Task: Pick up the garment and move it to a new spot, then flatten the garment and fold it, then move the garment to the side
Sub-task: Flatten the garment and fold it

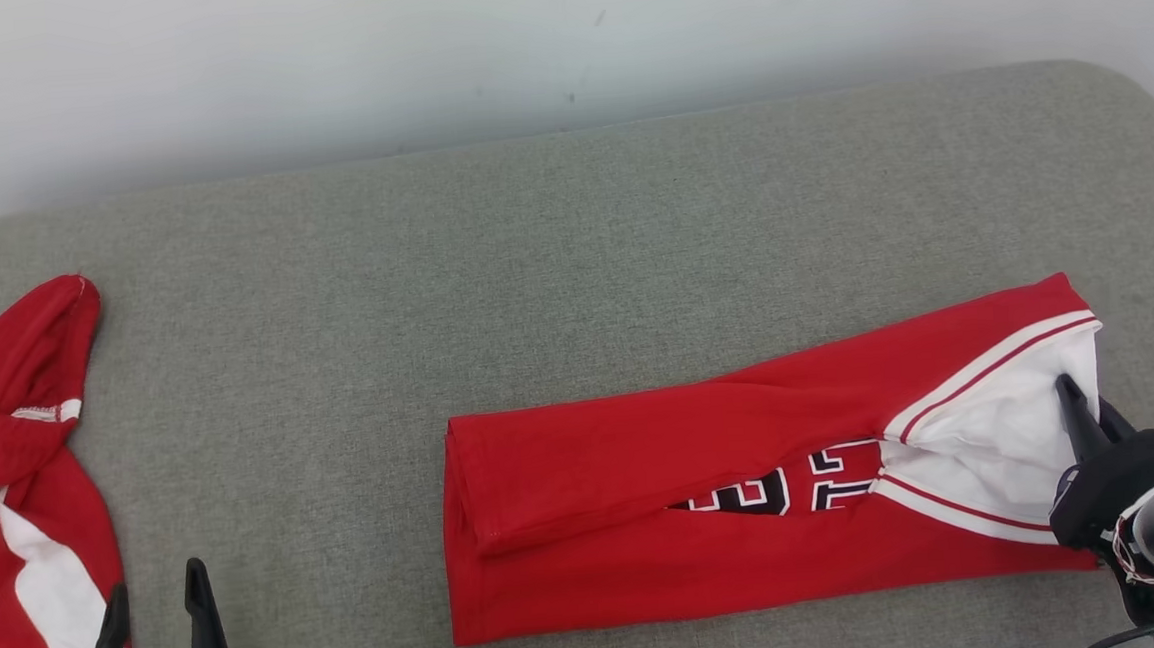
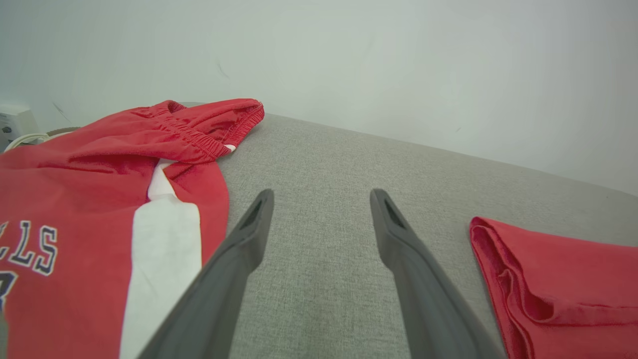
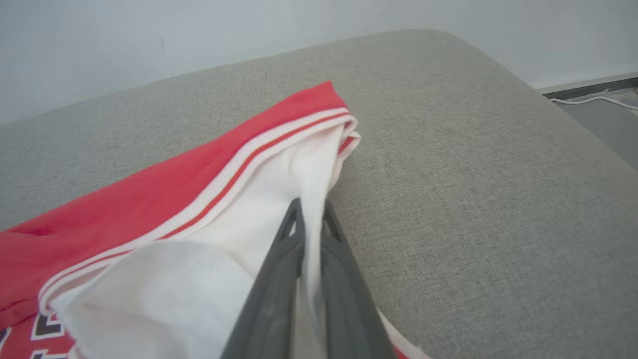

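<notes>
The left pincer [image 1: 155, 630] sits low at the robot's left side, its two long dark fingers [image 2: 249, 234] spread wide apart and pointing forward. The right pincer [image 1: 1078, 404] reaches in from the lower right of the head view, angled inward and to the left. Its fingers [image 3: 284, 259] are pressed together, pinching the white end of the garment [image 1: 707, 476].
</notes>
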Motion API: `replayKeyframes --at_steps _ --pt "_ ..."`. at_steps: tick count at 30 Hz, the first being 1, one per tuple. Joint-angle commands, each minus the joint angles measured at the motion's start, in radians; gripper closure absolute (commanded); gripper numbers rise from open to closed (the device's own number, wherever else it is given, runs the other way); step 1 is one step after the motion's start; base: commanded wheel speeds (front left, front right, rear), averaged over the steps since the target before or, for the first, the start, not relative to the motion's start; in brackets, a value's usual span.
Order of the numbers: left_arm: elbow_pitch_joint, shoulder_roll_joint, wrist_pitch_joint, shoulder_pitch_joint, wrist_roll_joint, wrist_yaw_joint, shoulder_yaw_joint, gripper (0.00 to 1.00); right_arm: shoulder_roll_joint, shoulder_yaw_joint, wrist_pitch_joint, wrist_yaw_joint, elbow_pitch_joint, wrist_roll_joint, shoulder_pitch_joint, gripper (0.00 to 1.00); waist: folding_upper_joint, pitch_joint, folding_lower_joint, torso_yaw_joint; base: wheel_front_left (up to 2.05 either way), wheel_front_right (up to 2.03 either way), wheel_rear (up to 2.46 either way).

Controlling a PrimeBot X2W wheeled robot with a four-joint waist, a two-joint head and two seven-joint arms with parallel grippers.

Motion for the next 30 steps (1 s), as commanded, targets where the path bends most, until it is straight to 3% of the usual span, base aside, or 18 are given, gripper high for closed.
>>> replayKeyframes --at_steps 1,7,21,30 --pt "-0.003 0.000 -0.008 0.014 0.002 0.003 0.002 0.00 -0.006 -0.005 0.000 -0.001 -0.007 -0.010 -0.009 1.00 -0.0001 -0.004 0.0000 -0.006 0.00 0.00 0.00" --pt "-0.002 0.000 -0.008 0.017 -0.001 0.002 0.001 0.00 0.018 -0.003 0.042 -0.001 -0.108 0.068 0.026 1.00 -0.0001 -0.008 0.0000 -0.022 0.00 0.00 0.00" --pt "0.009 0.000 -0.008 0.008 -0.007 -0.001 -0.012 0.00 0.041 0.159 0.182 0.000 -0.523 0.350 0.118 1.00 -0.0001 -0.018 0.0000 -0.020 0.00 0.00 0.00" --pt "0.016 -0.001 -0.007 0.006 -0.012 -0.001 -0.018 0.00 0.068 0.257 0.210 0.000 -0.628 0.432 0.112 1.00 -0.0001 -0.029 0.0000 0.008 0.00 0.00 0.00"
